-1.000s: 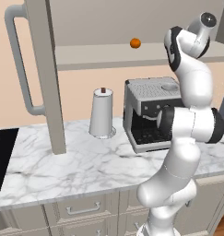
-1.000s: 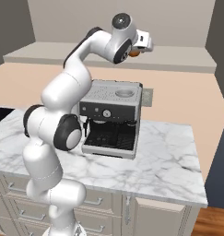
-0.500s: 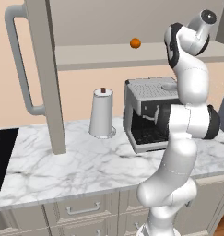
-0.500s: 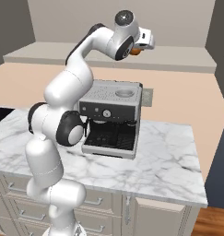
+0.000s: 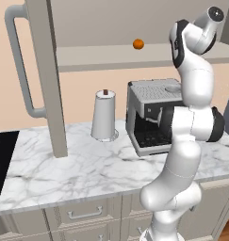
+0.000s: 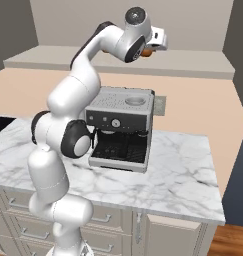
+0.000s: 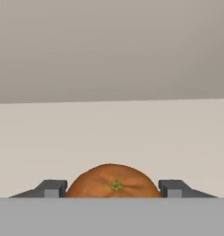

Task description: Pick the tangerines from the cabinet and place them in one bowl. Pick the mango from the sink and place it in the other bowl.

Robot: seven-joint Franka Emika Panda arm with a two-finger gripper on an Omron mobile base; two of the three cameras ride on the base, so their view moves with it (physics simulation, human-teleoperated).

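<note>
So the cabinet (image 5: 45, 70) is open, flat grey-beige door swung out with its long curved bar handle, and the inner shelf (image 5: 134, 55) has one tangerine on it. Another tangerine (image 7: 113, 182) sits right between the gripper (image 7: 113, 188) fingertips (image 7: 52, 188), both dark tips snug against its sides, so it looks pinched. It's smooth, round, bright orange with a tiny green stem dot facing the hand. The other tangerine (image 5: 138, 44) sits further along the shelf, well off to the hand's side. Below the hand there's a boxy steel espresso machine (image 6: 120, 127) on the white marble counter (image 6: 183, 170), with a tall pale tapered canister (image 5: 104, 115) near it. Nothing sits between the hand and the fruit.
</note>
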